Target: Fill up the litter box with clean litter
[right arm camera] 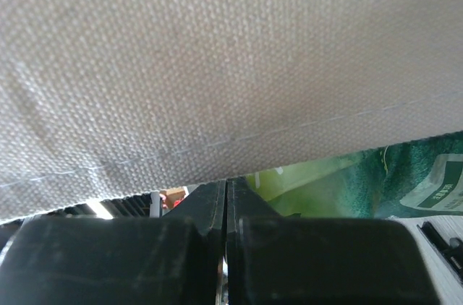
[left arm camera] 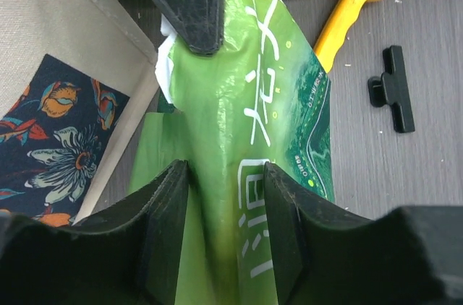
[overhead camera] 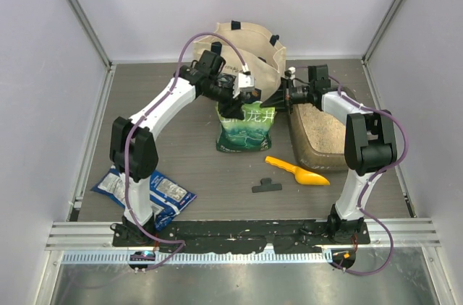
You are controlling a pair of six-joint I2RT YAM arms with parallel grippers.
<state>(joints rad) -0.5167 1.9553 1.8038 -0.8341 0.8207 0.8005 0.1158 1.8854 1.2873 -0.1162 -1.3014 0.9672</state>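
The litter box (overhead camera: 319,162) lies at the right of the table, with pale beige litter (overhead camera: 318,126) in it. A green-and-white pouch (overhead camera: 246,129) stands upright to its left, in front of the cream tote bag (overhead camera: 249,45). My left gripper (overhead camera: 235,100) is at the pouch's top. In the left wrist view its jaws (left arm camera: 226,175) are closing on a fold of the pouch (left arm camera: 253,102). My right gripper (overhead camera: 287,94) is by the pouch's upper right corner. In the right wrist view it (right arm camera: 226,186) is shut, with nothing seen between the jaws, close under the tote canvas (right arm camera: 217,66).
A yellow scoop (overhead camera: 297,172) and a black clip (overhead camera: 266,186) lie in front of the pouch and box. A blue snack bag (overhead camera: 145,189) lies at the near left by the left arm's base. Grey walls enclose the table.
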